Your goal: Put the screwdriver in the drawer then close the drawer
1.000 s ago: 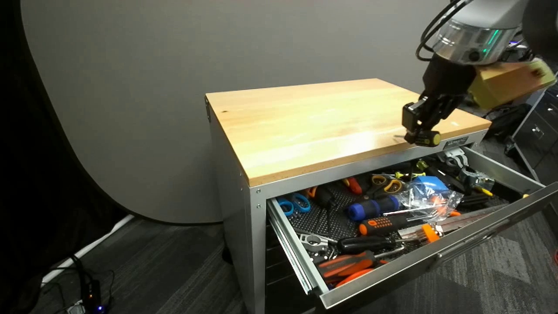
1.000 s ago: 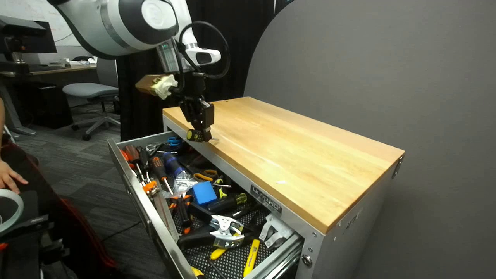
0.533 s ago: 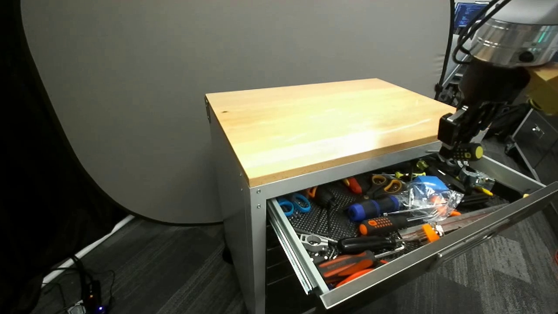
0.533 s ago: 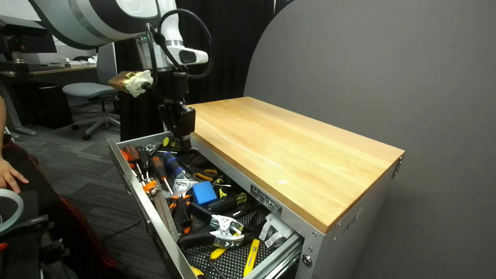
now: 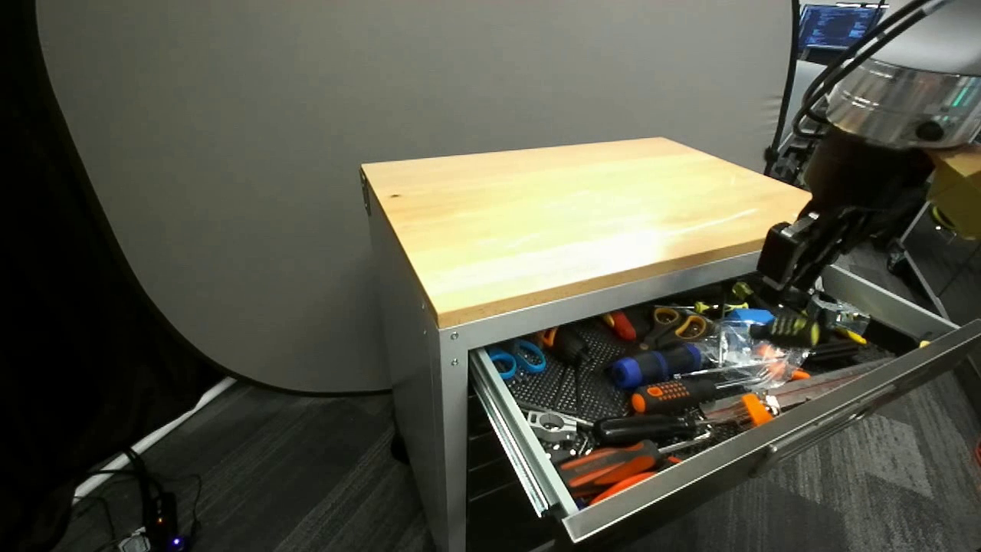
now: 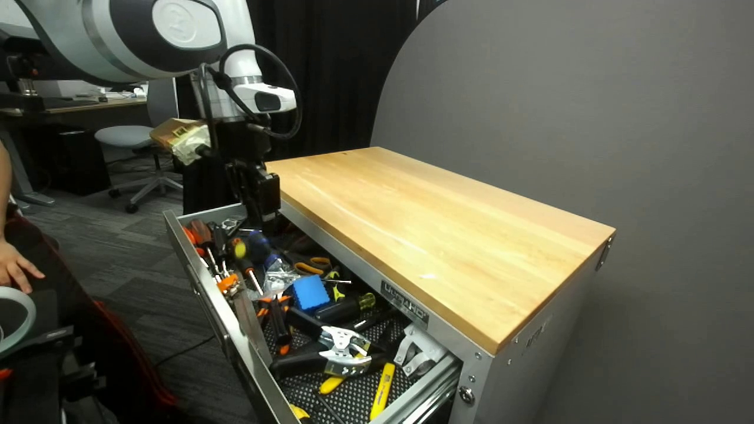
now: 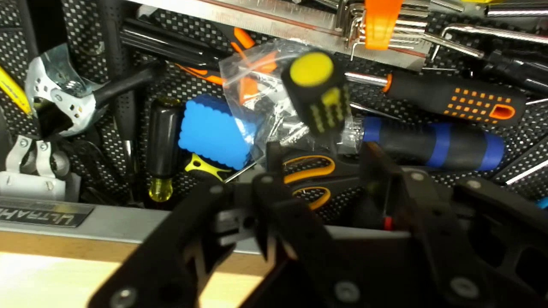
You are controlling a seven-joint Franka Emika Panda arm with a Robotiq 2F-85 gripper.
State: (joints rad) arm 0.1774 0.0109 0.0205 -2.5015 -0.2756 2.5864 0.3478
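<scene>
The screwdriver (image 5: 789, 330) is short and black with a yellow cap. It is out of the jaws, just below my gripper (image 5: 785, 287) and over the heaped tools inside the drawer's outline. It is blurred, and I cannot tell whether it rests on them. In an exterior view its yellow cap (image 6: 240, 248) shows below the gripper (image 6: 262, 221). In the wrist view the screwdriver (image 7: 317, 92) is tilted, cap towards the camera, beyond the fingertips (image 7: 321, 156), which are apart with nothing between them. The grey metal drawer (image 5: 667, 484) is pulled out; it also shows in an exterior view (image 6: 219, 306).
The wooden tabletop (image 5: 567, 215) overhangs the drawer's back. Inside lie a blue block (image 7: 216, 132), a plastic bag, orange-handled scissors (image 7: 309, 169), a blue-and-black handle (image 7: 432, 143) and a metal clamp (image 6: 344, 347). A person's hand (image 6: 16, 271) is at the far left.
My gripper has moved off the tabletop edge to over the drawer and come lower. It held the screwdriver before; now its jaws have opened and the screwdriver has dropped below them.
</scene>
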